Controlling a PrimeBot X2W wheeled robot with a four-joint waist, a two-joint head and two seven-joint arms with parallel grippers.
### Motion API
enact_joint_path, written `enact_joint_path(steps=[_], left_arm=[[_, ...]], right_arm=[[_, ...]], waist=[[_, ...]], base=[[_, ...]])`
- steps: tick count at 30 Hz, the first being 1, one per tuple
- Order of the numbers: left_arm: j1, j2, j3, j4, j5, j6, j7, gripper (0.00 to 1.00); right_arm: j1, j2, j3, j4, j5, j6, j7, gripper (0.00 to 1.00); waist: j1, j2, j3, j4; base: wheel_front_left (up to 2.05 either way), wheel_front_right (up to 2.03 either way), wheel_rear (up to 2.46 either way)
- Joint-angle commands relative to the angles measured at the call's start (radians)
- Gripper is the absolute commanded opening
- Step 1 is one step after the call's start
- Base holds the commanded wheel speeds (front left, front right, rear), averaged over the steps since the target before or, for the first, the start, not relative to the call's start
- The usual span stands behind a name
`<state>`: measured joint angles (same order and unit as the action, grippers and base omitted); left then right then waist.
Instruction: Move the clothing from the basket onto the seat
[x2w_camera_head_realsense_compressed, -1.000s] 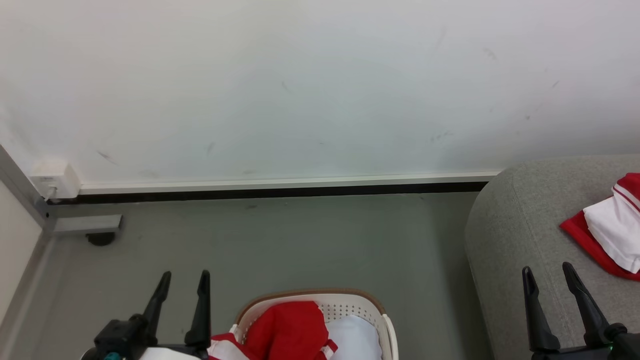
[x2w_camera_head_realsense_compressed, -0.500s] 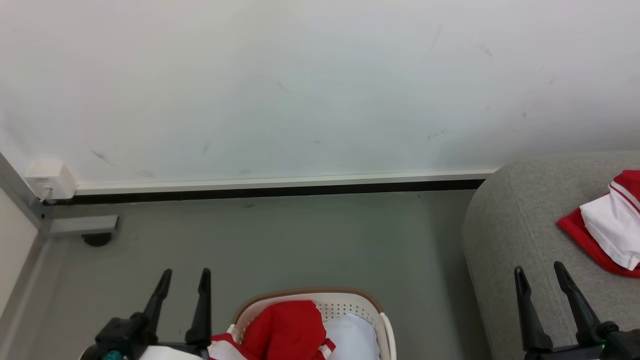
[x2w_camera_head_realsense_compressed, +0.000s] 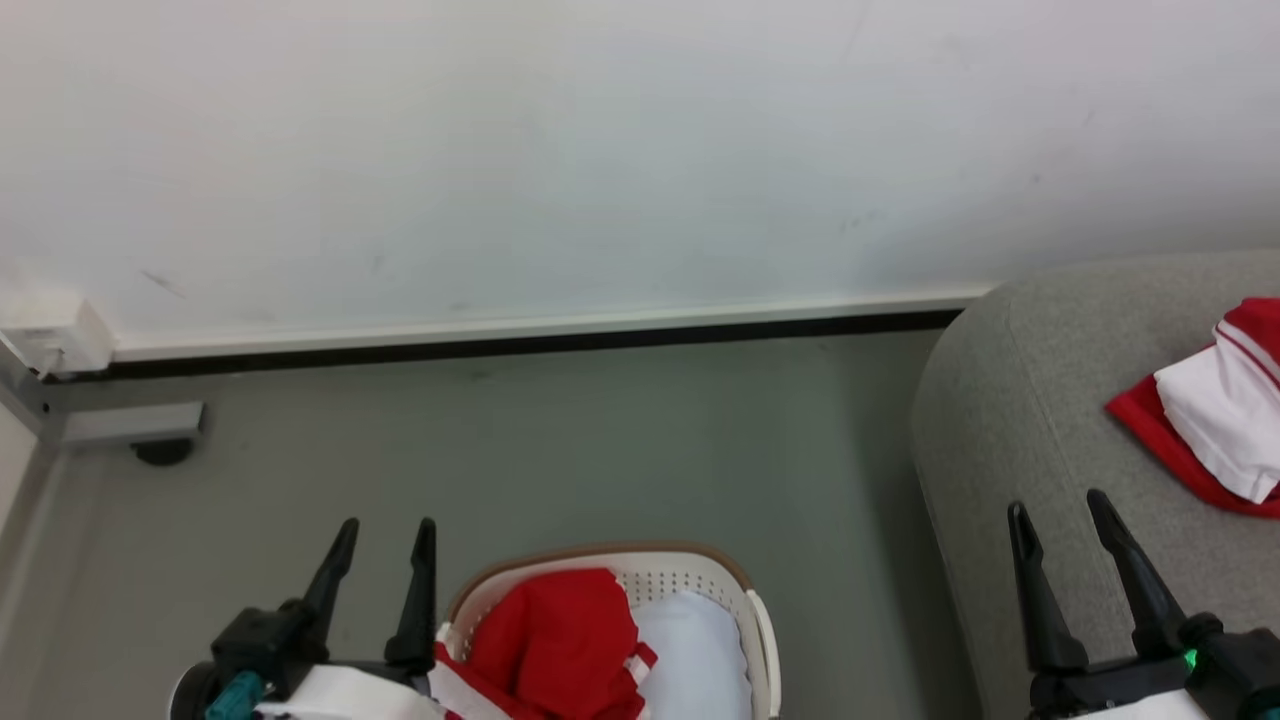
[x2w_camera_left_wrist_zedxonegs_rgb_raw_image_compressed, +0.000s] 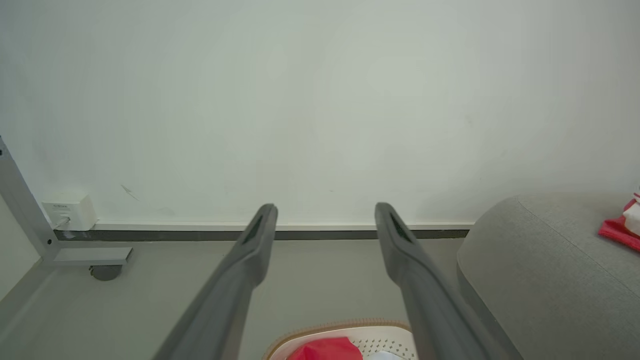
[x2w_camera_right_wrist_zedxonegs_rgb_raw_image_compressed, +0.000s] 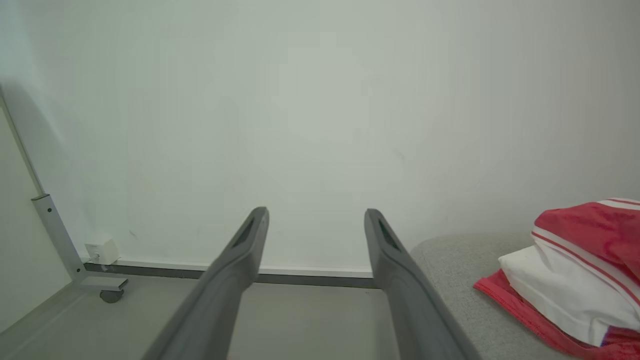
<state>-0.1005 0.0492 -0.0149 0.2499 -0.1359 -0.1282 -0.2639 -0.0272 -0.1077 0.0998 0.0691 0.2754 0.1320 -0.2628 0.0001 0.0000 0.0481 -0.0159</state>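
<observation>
While both grippers stand empty with their dark fingers parted, the left gripper (x2w_camera_head_realsense_compressed: 388, 525) rises at the lower left of the head view, just left of the basket (x2w_camera_head_realsense_compressed: 600, 551) at bottom centre. The right gripper (x2w_camera_head_realsense_compressed: 1057, 502) rises at the lower right, against the seat (x2w_camera_head_realsense_compressed: 1000, 400). Basket: oval, cream-white perforated plastic with a brown woven rim, holding crumpled bright red clothing (x2w_camera_head_realsense_compressed: 560, 630) with white trim beside a smooth white cloth (x2w_camera_head_realsense_compressed: 695, 650). Seat: light grey woven upholstery with a rounded corner. A second red-and-white garment (x2w_camera_head_realsense_compressed: 1215, 420), soft and loosely folded, lies on it at the right edge, above and right of the right gripper's tips and apart from them. Floor (x2w_camera_head_realsense_compressed: 600, 440): plain grey.
</observation>
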Motion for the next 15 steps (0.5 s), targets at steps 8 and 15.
enact_joint_path(steps=[8, 15], left_arm=[[-0.118, 0.038, -0.054, 0.116, 0.016, -0.002, -0.001, 1.00], [-0.250, 0.106, -0.142, 0.308, -0.030, -0.001, -0.001, 1.00]], right_arm=[[-0.092, 0.002, 0.005, -0.031, -0.011, -0.002, -0.001, 1.00], [-0.185, 0.017, 0.008, -0.054, -0.029, -0.002, -0.001, 1.00]], waist=[[-0.0001, 0.0000, 0.168, -0.067], [-0.0001, 0.0000, 0.310, -0.129]], base=[[0.00, 0.00, 0.00], [0.00, 0.00, 0.00]])
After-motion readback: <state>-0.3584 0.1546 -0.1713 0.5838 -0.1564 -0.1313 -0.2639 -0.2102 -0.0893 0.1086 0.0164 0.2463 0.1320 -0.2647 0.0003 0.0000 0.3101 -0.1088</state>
